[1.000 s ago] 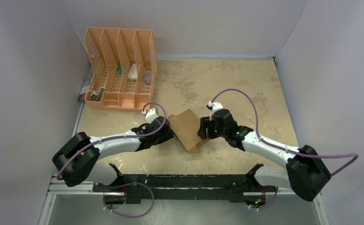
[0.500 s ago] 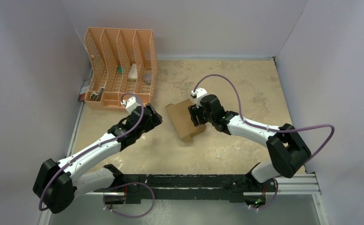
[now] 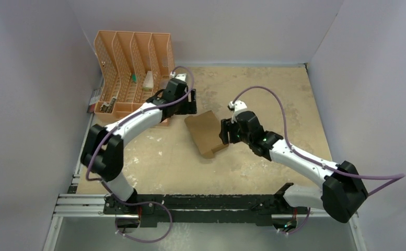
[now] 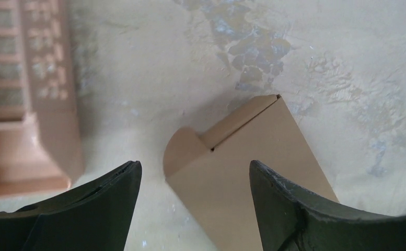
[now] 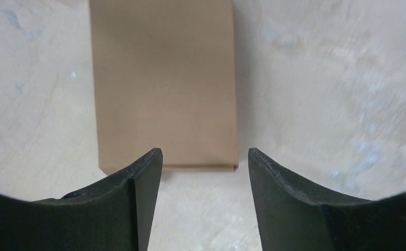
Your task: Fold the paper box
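Observation:
The paper box (image 3: 206, 134) is a small flat brown cardboard box lying on the table's middle. In the left wrist view it (image 4: 253, 178) shows a rounded tab at its corner and a folded flap along one end. My left gripper (image 3: 192, 107) is open and empty, hovering above the box's far end (image 4: 195, 167). My right gripper (image 3: 224, 134) is open and empty at the box's right side. In the right wrist view the box (image 5: 164, 78) lies just ahead of the gripper (image 5: 205, 154), apart from it.
The orange slotted file organiser (image 3: 132, 73) stands at the back left, close to my left arm, and its edge shows in the left wrist view (image 4: 28, 94). Grey walls enclose the table on three sides. The table top is mottled beige.
My left arm has swung from the box's near left side to its far end by the organiser. My right gripper has risen and shifted slightly back. The box lies a little farther back and left.

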Action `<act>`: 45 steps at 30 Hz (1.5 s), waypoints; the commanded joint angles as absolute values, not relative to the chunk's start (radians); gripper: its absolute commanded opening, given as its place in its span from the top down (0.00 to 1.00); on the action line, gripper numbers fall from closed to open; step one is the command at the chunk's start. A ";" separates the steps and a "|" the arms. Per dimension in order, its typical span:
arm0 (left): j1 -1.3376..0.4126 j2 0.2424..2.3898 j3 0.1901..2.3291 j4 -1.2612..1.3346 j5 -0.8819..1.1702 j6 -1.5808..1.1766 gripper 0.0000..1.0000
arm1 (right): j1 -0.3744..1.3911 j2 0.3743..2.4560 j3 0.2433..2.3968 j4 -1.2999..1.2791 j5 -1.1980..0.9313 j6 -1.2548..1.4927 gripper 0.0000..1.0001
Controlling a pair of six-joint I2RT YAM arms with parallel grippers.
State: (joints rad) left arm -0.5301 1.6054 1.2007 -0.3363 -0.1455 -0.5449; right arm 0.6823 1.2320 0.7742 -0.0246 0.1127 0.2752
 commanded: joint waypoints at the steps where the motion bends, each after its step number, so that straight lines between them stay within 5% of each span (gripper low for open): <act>1: -0.522 1.747 1.349 -0.384 -0.009 -0.352 0.26 | 0.685 1.179 0.649 -0.008 0.061 0.492 0.37; 10: -0.521 1.810 1.269 -0.337 0.057 -0.364 0.34 | 0.681 1.268 0.557 0.196 0.048 0.615 0.38; 23: -0.522 1.569 0.943 -0.228 0.114 -0.594 0.41 | 0.640 1.441 0.781 0.112 0.065 0.292 0.37; 30: -0.519 1.464 0.979 -0.359 -0.034 -0.556 0.32 | 0.659 1.352 0.844 -0.028 0.029 0.030 0.26; 31: -0.519 1.466 0.999 -0.377 -0.044 -0.550 0.32 | 0.674 1.327 0.838 -0.037 0.034 0.010 0.08; 32: -0.518 1.467 1.018 -0.387 -0.049 -0.545 0.32 | 0.688 1.301 0.829 -0.039 0.035 -0.035 0.02; 45: -0.415 1.415 1.077 -0.450 -0.068 -0.515 0.30 | 0.867 1.237 0.775 0.059 0.030 -0.382 0.01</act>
State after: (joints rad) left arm -0.4541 1.4879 1.0550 -0.4240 -0.0437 -0.5308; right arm 0.8062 1.1992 0.7662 0.0074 0.0174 -0.2409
